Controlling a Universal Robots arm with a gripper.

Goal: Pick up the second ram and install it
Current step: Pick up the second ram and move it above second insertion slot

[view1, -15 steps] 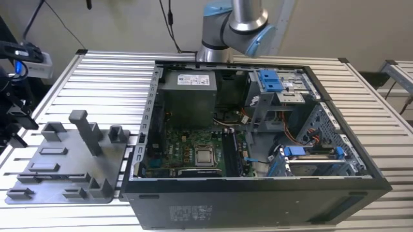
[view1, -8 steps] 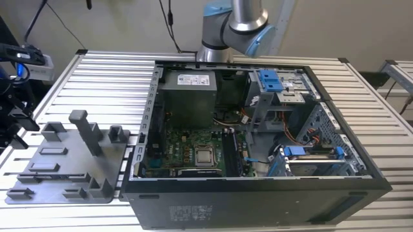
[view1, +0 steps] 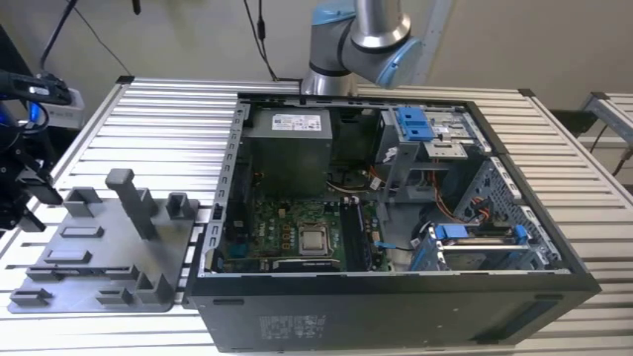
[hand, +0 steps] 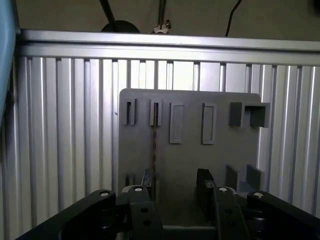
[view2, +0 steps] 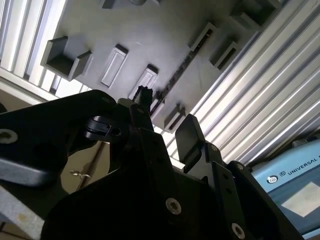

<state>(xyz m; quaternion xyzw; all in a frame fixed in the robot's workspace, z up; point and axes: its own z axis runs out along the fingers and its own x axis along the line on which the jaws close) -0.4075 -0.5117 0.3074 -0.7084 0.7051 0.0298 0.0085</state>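
Well, hand (hand: 176, 176) near ram (hand: 154, 145) (ribbed table (hand: 65, 125)).

Dark capitals beside a round emblem stand on the pale blue cover (view2: 294, 186) in the second wrist view. In the exterior view, a white label (view1: 296, 120) on the power supply (view1: 287, 156) and a sticker (view1: 292, 326) on the computer case (view1: 416, 315) bear print too small to read.

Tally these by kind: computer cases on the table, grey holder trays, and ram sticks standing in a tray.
Computer case: 1
Grey holder tray: 1
Ram stick, standing on edge in a tray slot: 1
Total: 3
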